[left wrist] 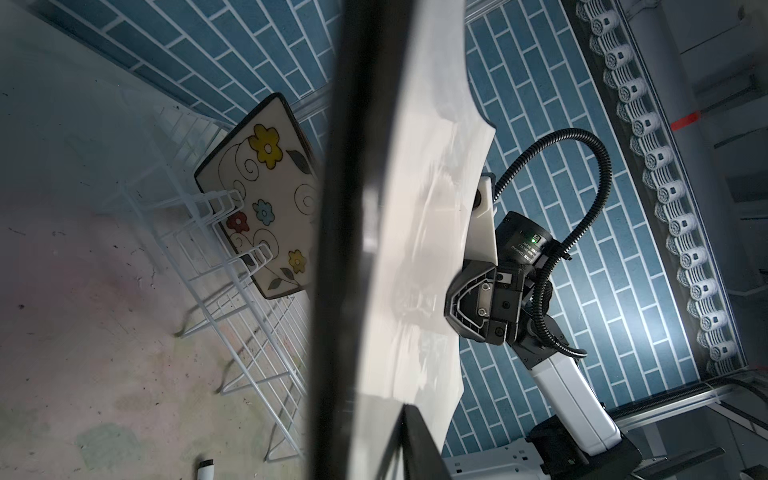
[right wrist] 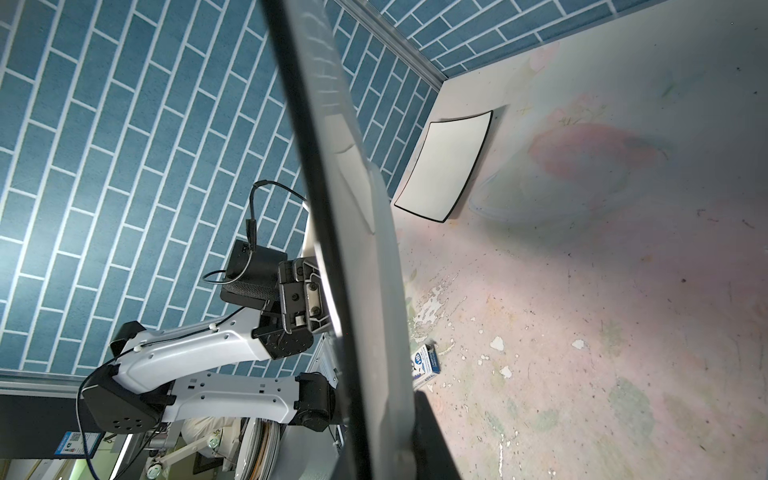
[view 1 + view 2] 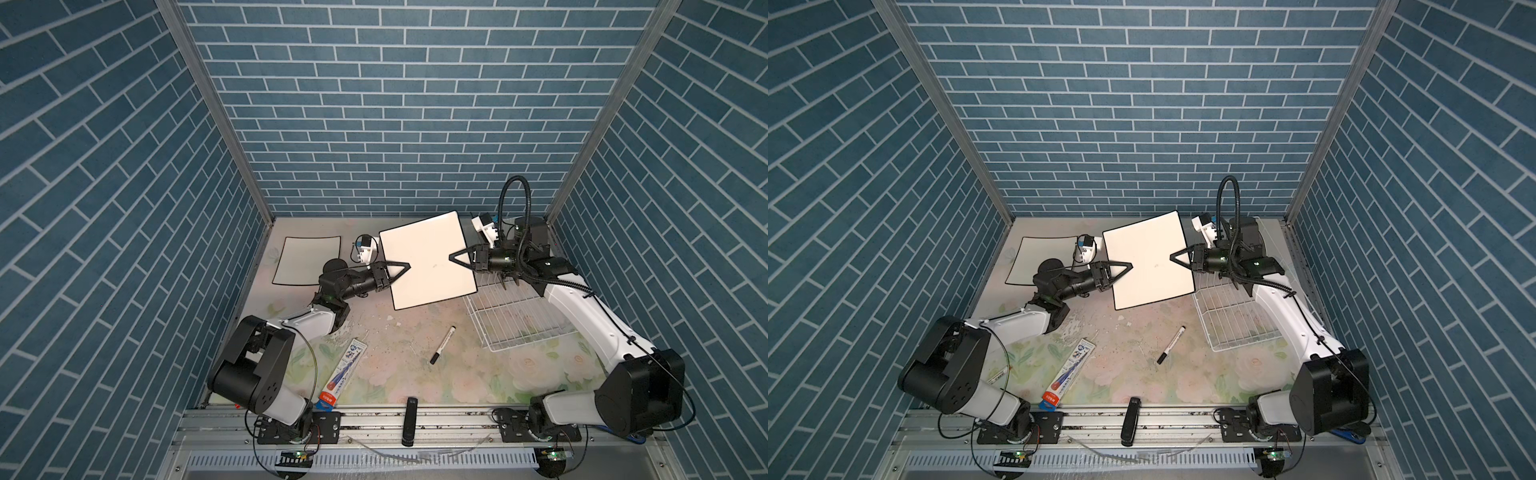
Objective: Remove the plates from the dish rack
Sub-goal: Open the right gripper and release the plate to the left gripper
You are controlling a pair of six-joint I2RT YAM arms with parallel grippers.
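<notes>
A white black-rimmed square plate (image 3: 428,262) (image 3: 1148,262) hangs tilted above the table's back middle. My left gripper (image 3: 405,266) (image 3: 1130,264) is shut on its left edge and my right gripper (image 3: 451,257) (image 3: 1172,257) is shut on its right edge. Each wrist view shows the plate (image 1: 419,208) (image 2: 365,249) edge-on between the fingers. The white wire dish rack (image 3: 519,320) (image 3: 1237,320) stands at the right, partly under my right arm. A cream flowered plate (image 1: 266,195) stands upright among the rack's prongs (image 1: 232,266). Another white black-rimmed plate (image 3: 307,259) (image 2: 446,166) lies flat at the back left.
A black-capped marker (image 3: 442,345) lies in front of the held plate. A pen package (image 3: 343,374) lies at the front left, and a small box (image 2: 424,365) shows in the right wrist view. A black bar (image 3: 409,419) rests on the front rail. Blue brick walls enclose three sides.
</notes>
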